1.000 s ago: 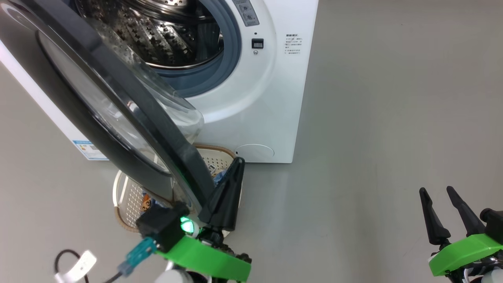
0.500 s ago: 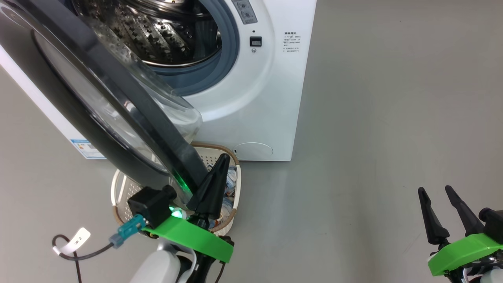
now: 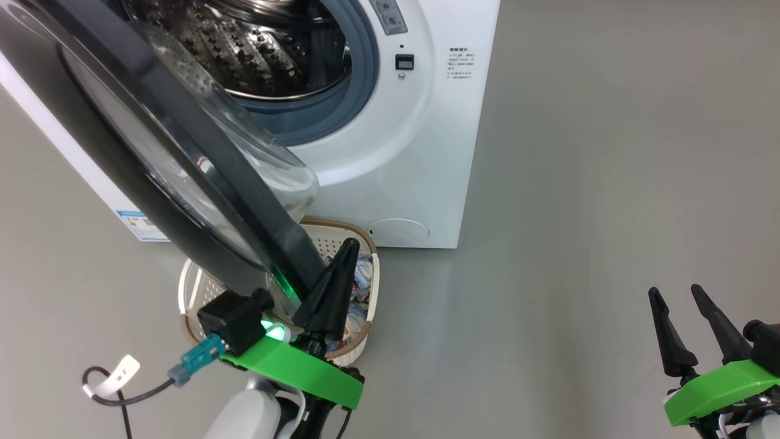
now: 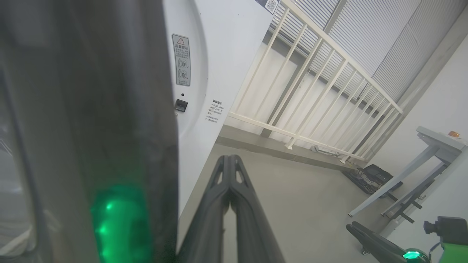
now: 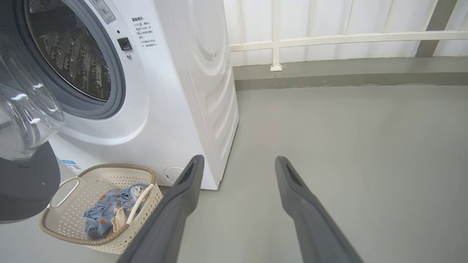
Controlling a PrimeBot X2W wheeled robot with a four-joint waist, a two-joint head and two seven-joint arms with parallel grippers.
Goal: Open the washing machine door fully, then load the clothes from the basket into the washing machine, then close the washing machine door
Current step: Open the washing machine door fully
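The white washing machine (image 3: 414,152) stands at the top of the head view, its steel drum (image 3: 274,49) exposed. The washing machine door (image 3: 237,195) hangs partly swung out, black rim and glass bowl slanting down over the basket (image 3: 373,286). My left gripper (image 3: 348,245) is shut with nothing in it, its fingers close against the inner side of the door's lower edge (image 4: 109,109). In the basket (image 5: 109,168) lie blue patterned clothes (image 5: 106,210). At the lower right my right gripper (image 3: 675,292) stands open with nothing between its fingers, well away from the machine.
Bare grey floor (image 3: 579,183) spreads to the right of the machine. A white railing (image 4: 310,80) runs along the back wall. A grey table (image 4: 435,146) and a black case (image 4: 373,175) stand off to one side. A labelled cable (image 3: 116,378) hangs near my left wrist.
My left gripper has shifted left, closer against the door's lower edge, and stayed shut. The door has hardly moved. The head camera has shifted slightly. The right arm has kept still.
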